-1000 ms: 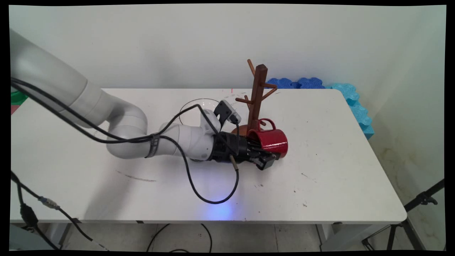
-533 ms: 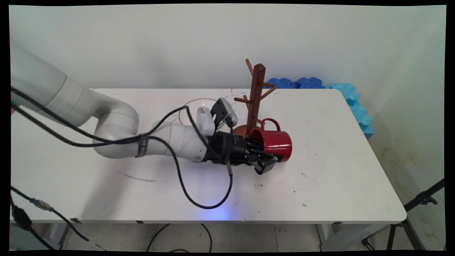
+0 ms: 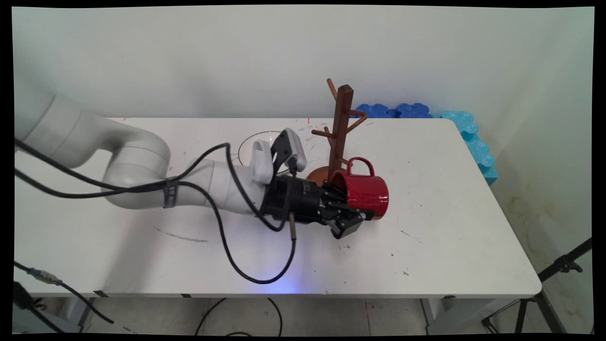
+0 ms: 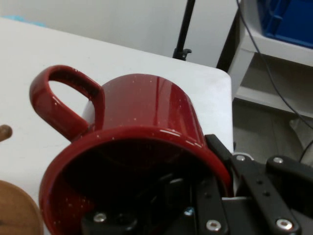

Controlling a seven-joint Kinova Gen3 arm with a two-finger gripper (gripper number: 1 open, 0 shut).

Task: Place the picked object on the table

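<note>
Gripper (image 3: 349, 214) lies low over the table (image 3: 450, 227), reaching rightward from the arm (image 3: 137, 175), and is clamped on the rim of a red mug (image 3: 364, 189). In the hand view one finger goes into the mug's (image 4: 142, 122) mouth and the other (image 4: 220, 152) runs along the outside of the wall, so the jaws stand narrowly apart with only the wall between them. The mug lies on its side, mouth toward the gripper, bottom pointing right, handle (image 3: 360, 164) up and toward the back of the table. Whether its lower side rests on the table or hangs just above it cannot be told.

Just behind and left of the mug stands a brown wooden mug tree (image 3: 342, 128), upright, with pegs slanting out on both sides; its round base (image 3: 318, 174) lies right beside the mug's rim, and the handle sits close to the trunk. A white dish with a dark rim sits behind the wrist, partly hidden by it. Black cables (image 3: 227, 246) loop from the arm down onto the table. Blue foam pieces (image 3: 468, 137) lie off the far right corner, against the wall.
</note>
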